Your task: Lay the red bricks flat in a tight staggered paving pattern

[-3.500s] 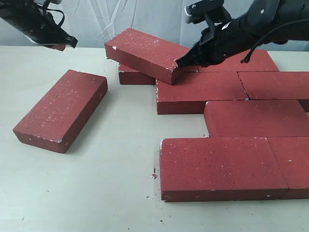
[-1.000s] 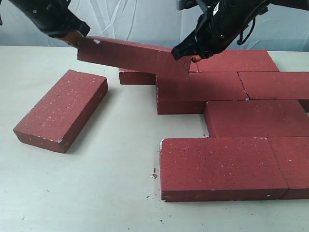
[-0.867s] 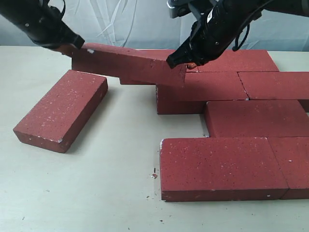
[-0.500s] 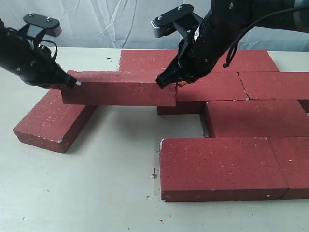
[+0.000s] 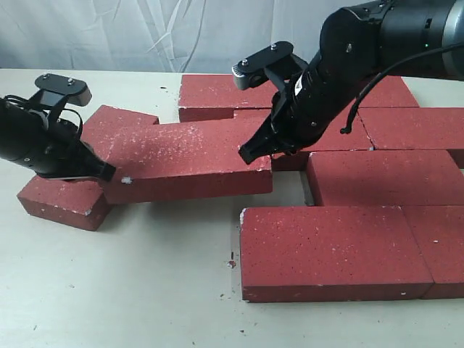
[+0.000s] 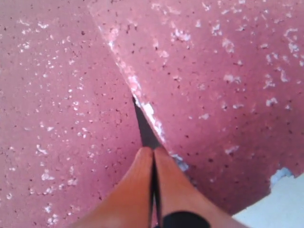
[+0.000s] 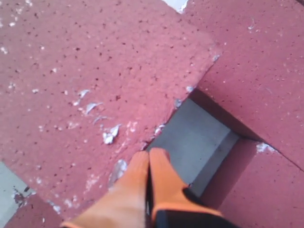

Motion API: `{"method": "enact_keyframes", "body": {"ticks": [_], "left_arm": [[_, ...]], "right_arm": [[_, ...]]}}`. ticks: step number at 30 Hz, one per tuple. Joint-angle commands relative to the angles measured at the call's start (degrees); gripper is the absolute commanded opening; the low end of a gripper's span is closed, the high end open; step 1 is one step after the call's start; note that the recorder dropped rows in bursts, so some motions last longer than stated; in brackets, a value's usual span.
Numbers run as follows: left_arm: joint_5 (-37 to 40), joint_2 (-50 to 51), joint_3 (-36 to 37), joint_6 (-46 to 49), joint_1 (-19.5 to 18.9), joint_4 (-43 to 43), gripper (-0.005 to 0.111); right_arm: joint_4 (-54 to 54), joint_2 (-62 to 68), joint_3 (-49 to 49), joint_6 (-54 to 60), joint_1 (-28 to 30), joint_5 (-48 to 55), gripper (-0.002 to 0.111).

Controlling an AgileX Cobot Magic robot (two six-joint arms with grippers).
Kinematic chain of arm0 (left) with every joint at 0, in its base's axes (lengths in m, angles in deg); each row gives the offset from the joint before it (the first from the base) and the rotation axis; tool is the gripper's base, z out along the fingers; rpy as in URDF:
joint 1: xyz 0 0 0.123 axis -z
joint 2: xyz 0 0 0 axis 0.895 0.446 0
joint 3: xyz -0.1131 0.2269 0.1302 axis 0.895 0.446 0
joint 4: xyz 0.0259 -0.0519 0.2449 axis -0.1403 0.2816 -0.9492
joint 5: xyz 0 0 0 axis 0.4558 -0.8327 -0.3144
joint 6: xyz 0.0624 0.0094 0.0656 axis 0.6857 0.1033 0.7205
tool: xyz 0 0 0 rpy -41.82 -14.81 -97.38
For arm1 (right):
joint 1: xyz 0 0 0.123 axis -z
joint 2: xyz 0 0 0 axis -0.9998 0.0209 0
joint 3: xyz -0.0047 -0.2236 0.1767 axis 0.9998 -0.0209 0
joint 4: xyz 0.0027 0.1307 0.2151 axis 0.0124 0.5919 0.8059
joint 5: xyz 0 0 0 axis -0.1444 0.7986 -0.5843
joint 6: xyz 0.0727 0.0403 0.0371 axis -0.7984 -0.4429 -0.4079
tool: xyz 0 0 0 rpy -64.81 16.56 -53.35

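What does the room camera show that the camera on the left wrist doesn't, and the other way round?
Only the exterior view: both black arms, the right gripper at one end of the upper brick, and the laid bricks beside it.
Only the left wrist view: the left gripper close up, its orange fingertips pressed together at the upper brick's edge.
Both: the upper brick overlapping the loose brick beneath it, and some pale table.
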State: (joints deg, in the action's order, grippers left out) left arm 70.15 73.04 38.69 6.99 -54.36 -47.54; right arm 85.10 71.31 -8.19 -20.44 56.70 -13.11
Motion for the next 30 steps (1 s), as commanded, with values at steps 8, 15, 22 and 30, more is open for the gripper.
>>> {"method": "enact_keyframes", "body": {"ticks": [8, 15, 22, 30], "left_arm": [[-3.0, -0.7, 0.2, -1.8, -3.5, 0.3, 0.0], [-1.8, -3.7, 0.2, 2.7, -1.2, 5.9, 0.0], [-0.6, -4.4, 0.2, 4.3, 5.7, 7.3, 0.0], [-3.0, 1.7, 1.2, 4.2, 6.3, 5.9, 0.0]], "right_arm": [[4.9, 1.2, -0.5, 0.1, -6.3, -13.2, -0.001], [0.8, -2.5, -0.5, 0.2, -6.6, -12.7, -0.001], [-5.1, -9.0, -0.5, 0.0, -5.6, -6.9, -0.001], [-4.7, -3.7, -0.5, -0.3, -5.0, -7.1, -0.001]]}}
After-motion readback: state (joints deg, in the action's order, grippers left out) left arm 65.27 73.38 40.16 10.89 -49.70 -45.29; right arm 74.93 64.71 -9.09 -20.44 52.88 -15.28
